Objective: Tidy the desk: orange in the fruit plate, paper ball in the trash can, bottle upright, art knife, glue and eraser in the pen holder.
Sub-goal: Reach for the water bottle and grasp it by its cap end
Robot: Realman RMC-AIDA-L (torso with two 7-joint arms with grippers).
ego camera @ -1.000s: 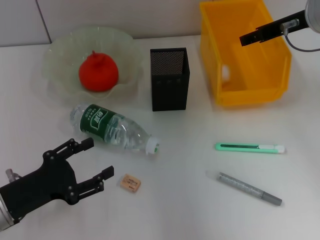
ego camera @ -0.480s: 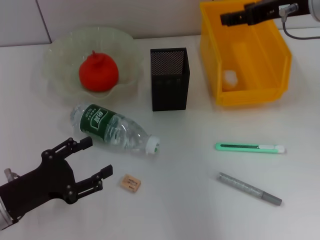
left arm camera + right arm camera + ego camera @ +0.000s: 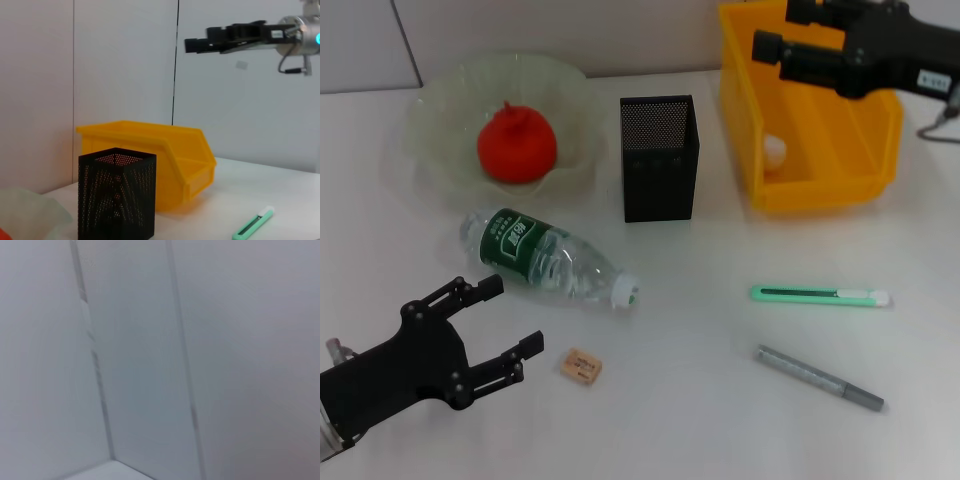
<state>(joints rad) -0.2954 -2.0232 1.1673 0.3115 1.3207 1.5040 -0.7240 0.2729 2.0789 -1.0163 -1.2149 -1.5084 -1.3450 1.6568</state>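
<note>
Since a second ago the right pincer (image 3: 770,48) has risen and turned above the yellow plastic trash bin (image 3: 750,150); whether it is open or closed I cannot tell, but it carries nothing visible. A small white crumpled paper ball (image 3: 775,152) lies inside the bin, so that step looks done. The left pincer (image 3: 500,325) has barely shifted: it hovers low with fingers spread wide and empty, just beside the clear plastic water bottle with the green label (image 3: 548,258), which lies on its side on the white surface (image 3: 680,400), presumably lined up to stand it upright. The orange already sits in the pale green glass plate (image 3: 430,120). The mint-green art knife (image 3: 820,295), grey glue stick (image 3: 818,377) and tan eraser (image 3: 581,366) lie apart from one another, with open room around each. The black mesh pen holder (image 3: 659,158) stands between plate and bin, close to both, so approaches from above seem safest.
</note>
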